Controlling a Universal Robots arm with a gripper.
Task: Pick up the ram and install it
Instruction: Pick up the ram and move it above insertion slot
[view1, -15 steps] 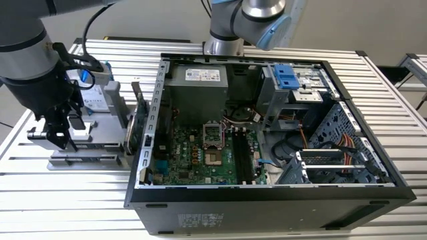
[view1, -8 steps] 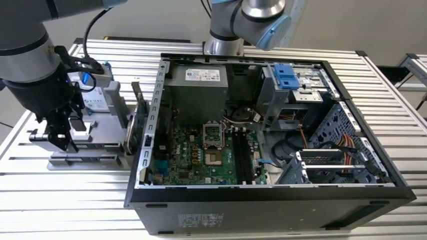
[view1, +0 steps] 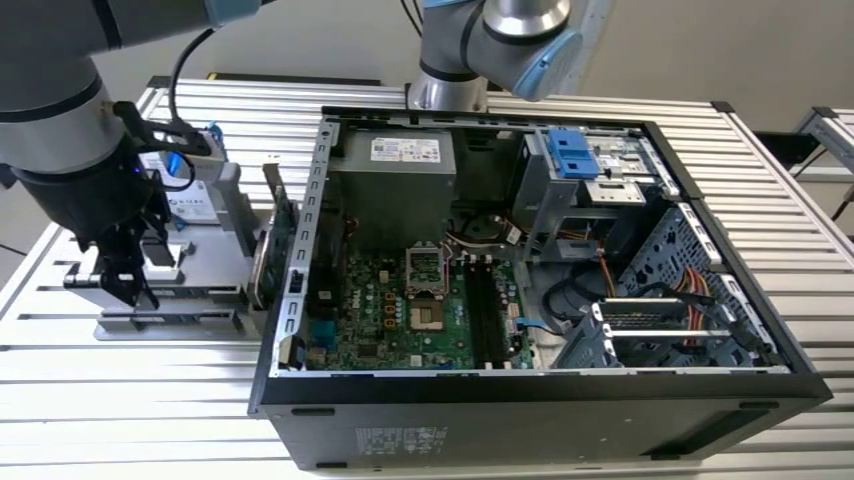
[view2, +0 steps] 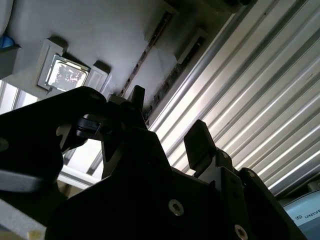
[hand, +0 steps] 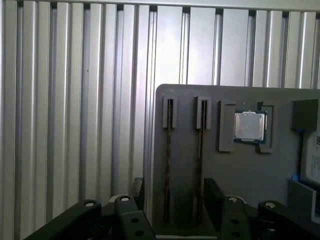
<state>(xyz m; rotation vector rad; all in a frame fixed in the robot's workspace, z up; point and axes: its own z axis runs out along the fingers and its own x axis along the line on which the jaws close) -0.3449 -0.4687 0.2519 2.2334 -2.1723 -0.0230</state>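
Two thin dark ram sticks stand on edge in slots of a grey holder (hand: 240, 175): one ram stick (hand: 168, 160) and a second ram stick (hand: 200, 160). In the second wrist view they appear as narrow strips, one ram stick (view2: 149, 47) and the other (view2: 184, 56). My gripper (hand: 175, 197) hovers open above that end of the holder, and both sticks lie in line with the gap between its black fingers (hand: 212, 197). Nothing is held. In the exterior view the gripper (view1: 127, 285) hangs over the holder (view1: 200, 300) at the exterior view's left.
The open computer case (view1: 534, 390) fills the middle, with the motherboard (view1: 400, 310) and its long black memory slots (view1: 483, 315). A processor chip (hand: 249, 126) sits on the holder. The silver hard drive (view1: 190, 195) sits in the holder, and the green expansion card (view1: 276, 245) stands between holder and case.
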